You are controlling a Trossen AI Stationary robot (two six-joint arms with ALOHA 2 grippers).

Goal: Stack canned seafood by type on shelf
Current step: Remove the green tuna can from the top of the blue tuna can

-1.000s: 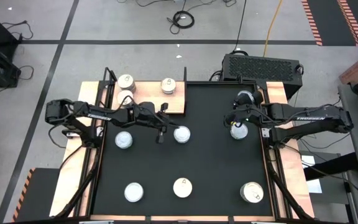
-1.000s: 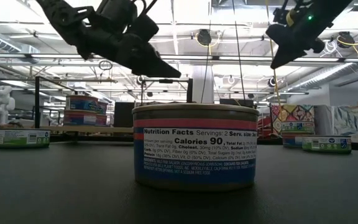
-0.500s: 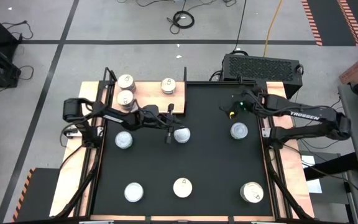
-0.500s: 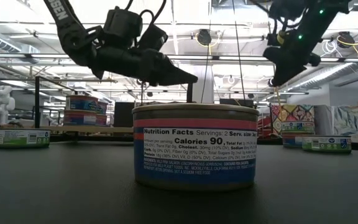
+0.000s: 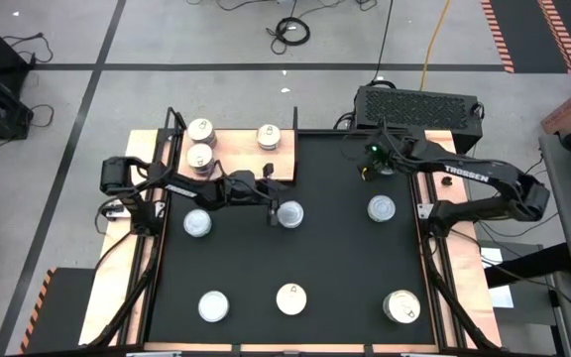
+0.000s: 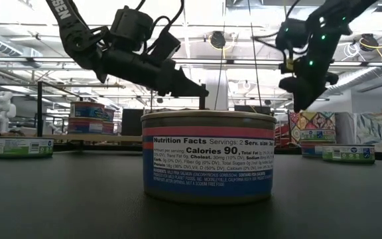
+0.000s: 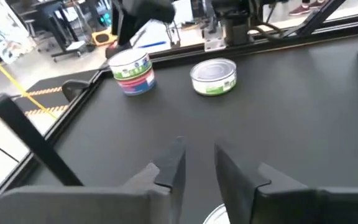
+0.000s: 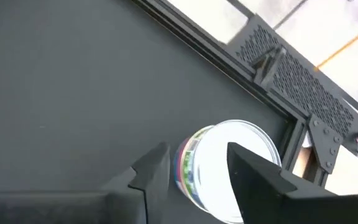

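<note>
Three tins (image 5: 199, 155) stand on the pale wooden shelf (image 5: 238, 159) at the far left. Several more stand on the black mat. My left gripper (image 5: 274, 209) hangs low beside the left of the mid-mat tin (image 5: 289, 213), whose lid rim (image 7: 216, 215) shows under the fingers; they are a little apart and hold nothing. My right gripper (image 5: 366, 171) stands open above a tin (image 8: 229, 168) near the mat's far right corner, tipped downward. That tin has a green label (image 7: 131, 71). I see no contact with it.
A green-labelled tin (image 5: 381, 207) stands on the mat toward the near edge from my right gripper. Another tin (image 5: 197, 223) sits left of my left gripper, and three (image 5: 291, 297) line the near edge. A black grilled box (image 5: 419, 103) stands beyond the far right corner.
My left gripper has gone down and toward the table's right, up to the mid-mat tin, and has tipped more level. My right gripper has swung away from above the right-hand tin toward the far edge and sunk; that tin stays on the mat.
</note>
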